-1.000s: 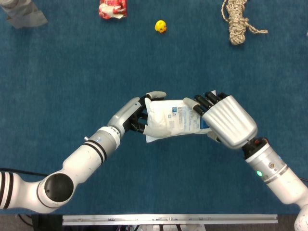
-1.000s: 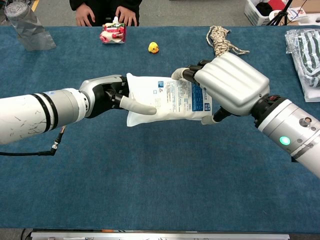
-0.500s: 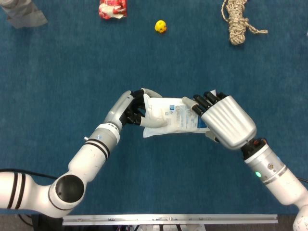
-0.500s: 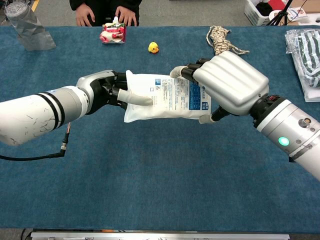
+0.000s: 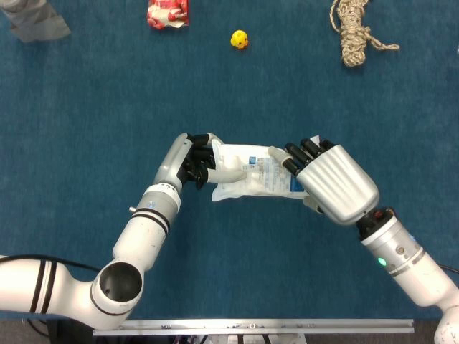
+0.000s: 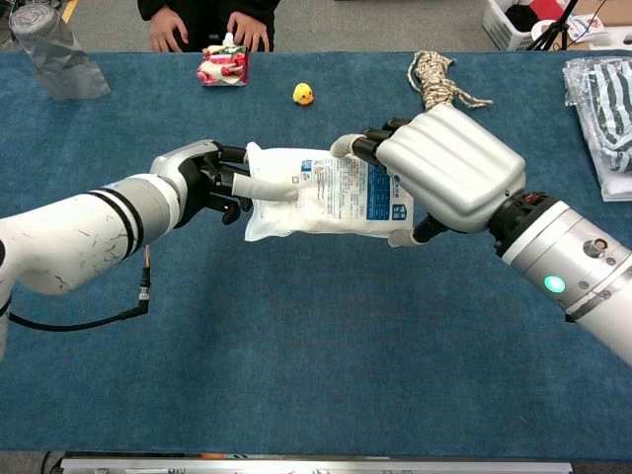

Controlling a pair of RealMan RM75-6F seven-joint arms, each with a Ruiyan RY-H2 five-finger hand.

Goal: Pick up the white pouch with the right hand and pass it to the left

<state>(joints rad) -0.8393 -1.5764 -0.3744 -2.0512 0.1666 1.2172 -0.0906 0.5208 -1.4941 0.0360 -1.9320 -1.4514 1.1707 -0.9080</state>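
Right now the white pouch point(image 6: 321, 193) hangs above the blue table point(image 6: 296, 375), the right hand point(image 6: 434, 163) grasping one end and the left hand point(image 6: 212, 178) clenched on the other; if the right lets go too soon, the pouch could slip and drop

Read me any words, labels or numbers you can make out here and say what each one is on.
No text here can be read.
White pouch: blue label panels and lines of fine print, too small to read.
Red and white packet at the far edge: printed pattern, too blurred to read.
Left robot hand, right robot hand: no markings show.
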